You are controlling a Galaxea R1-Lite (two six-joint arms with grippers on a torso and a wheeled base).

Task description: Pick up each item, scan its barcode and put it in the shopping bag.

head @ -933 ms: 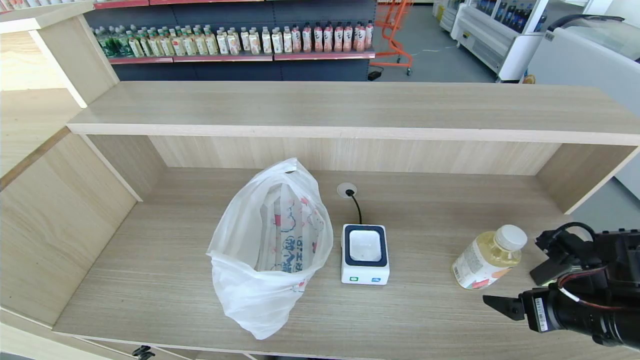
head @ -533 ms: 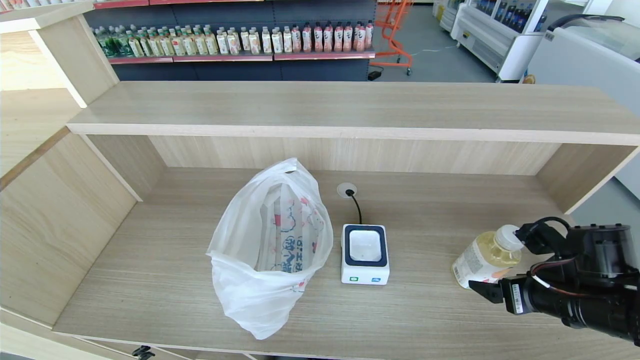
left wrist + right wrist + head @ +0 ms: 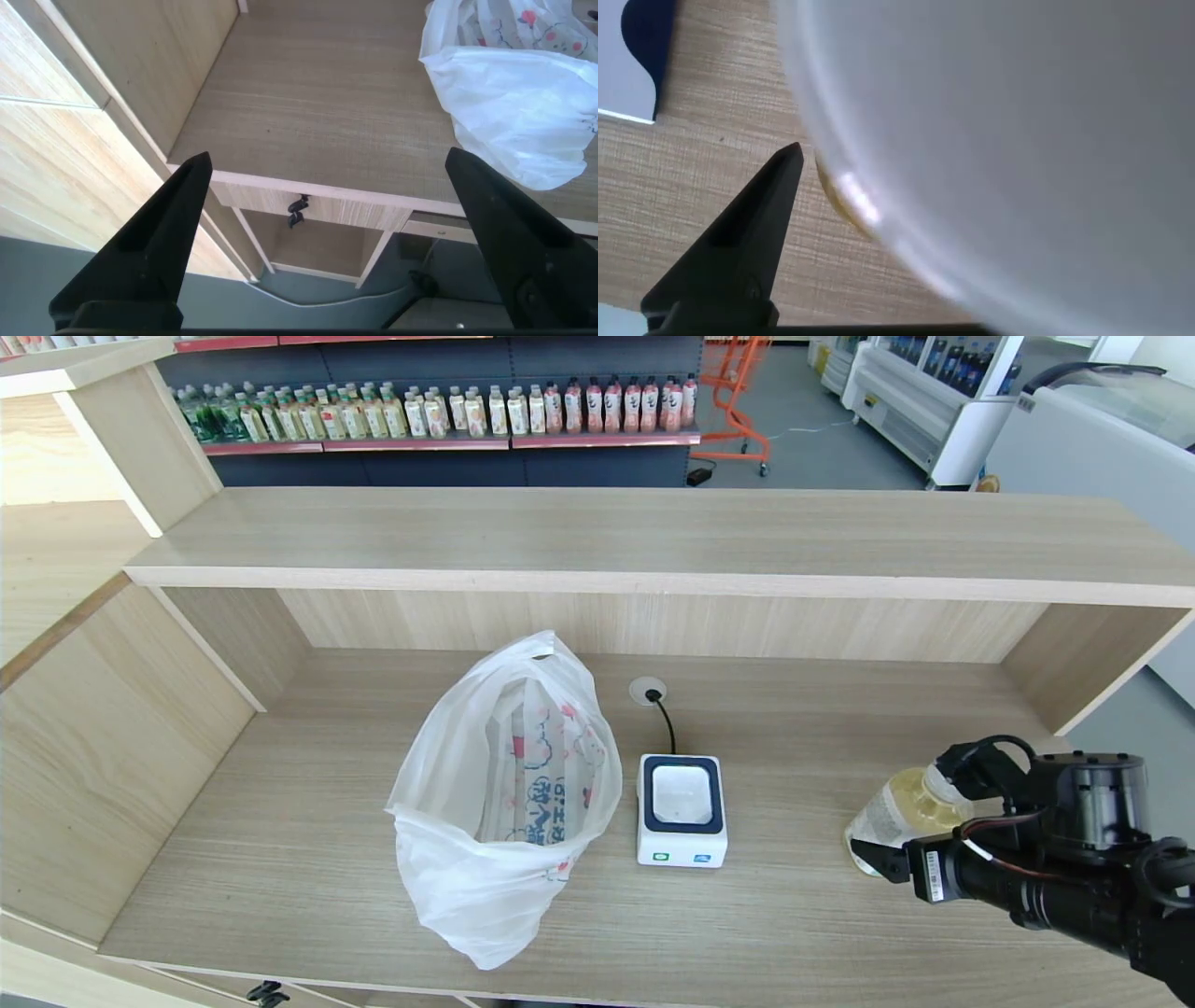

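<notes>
The bottle [image 3: 887,812] stands upright at the right end of the counter [image 3: 280,859], its cap on top and covered by the right gripper [image 3: 920,807]. That gripper's jaws stand wide, one finger on the near side of the bottle and the other on the far side by the cap; neither is pressed on it. In the right wrist view the bottle [image 3: 1018,140] looms very close, with one dark finger [image 3: 738,252] beside it over the counter [image 3: 710,121]. The scanner [image 3: 681,809] sits between bottle and bag [image 3: 504,803], well apart from the bottle and just beside the bag, its cable [image 3: 665,719] running back to a grommet [image 3: 647,690]. The bag stands with its mouth open and nothing inside. A ledge [image 3: 653,537] overhangs the back of the counter, and side walls close it in. The left gripper [image 3: 327,243] hangs off the counter's near edge [image 3: 308,191], jaws wide and holding nothing, with the bag [image 3: 523,103] off to one side. Behind are store shelves of drinks [image 3: 439,415].
</notes>
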